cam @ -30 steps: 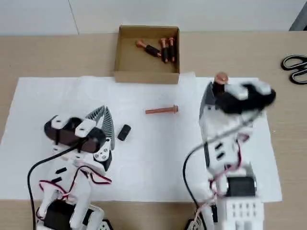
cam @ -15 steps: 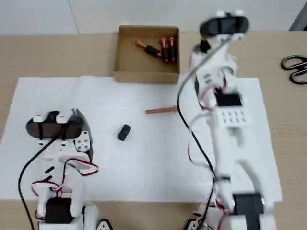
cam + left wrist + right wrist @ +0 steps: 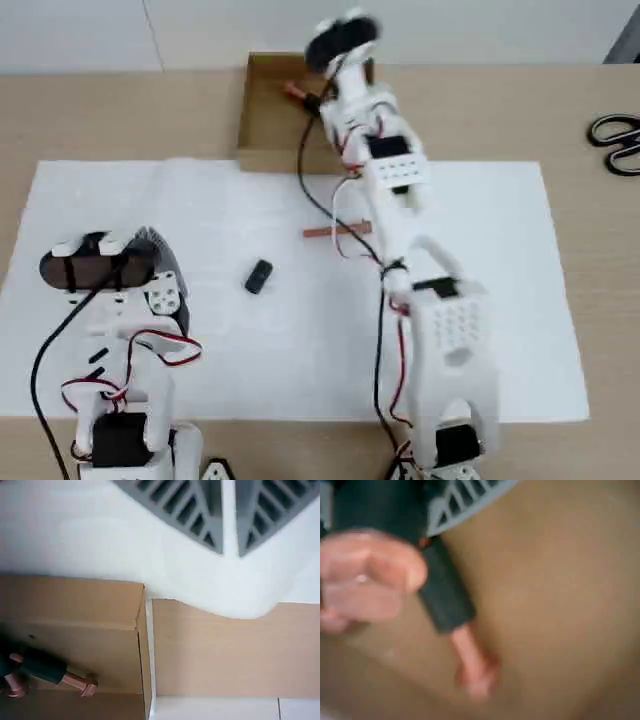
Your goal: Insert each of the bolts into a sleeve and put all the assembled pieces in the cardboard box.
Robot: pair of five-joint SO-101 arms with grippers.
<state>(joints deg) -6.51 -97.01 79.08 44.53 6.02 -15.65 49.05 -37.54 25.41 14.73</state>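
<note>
My right gripper (image 3: pixel 325 85) hangs over the cardboard box (image 3: pixel 268 160), shut on an assembled bolt and sleeve (image 3: pixel 367 575) whose copper head looms close in the right wrist view. Just beneath it another assembled piece (image 3: pixel 447 605) lies on the box floor (image 3: pixel 560 605). A loose copper bolt (image 3: pixel 325 232) rests mid-paper, partly behind the right arm. A loose black sleeve (image 3: pixel 259 276) lies to its left. My left gripper (image 3: pixel 168 268) stands at the paper's left side, shut and holding nothing; its fingers (image 3: pixel 200 510) point toward the box (image 3: pixel 75 615), where an assembled piece (image 3: pixel 47 669) lies.
A white paper sheet (image 3: pixel 300 340) covers the middle of the wooden table (image 3: pixel 120 110). Scissors (image 3: pixel 615 140) lie at the far right edge. The right arm stretches across the paper from its base to the box.
The right arm swung from the paper's right side up and left to over the box, carrying the assembled piece. The left arm pulled back to the left and its fingers closed.
</note>
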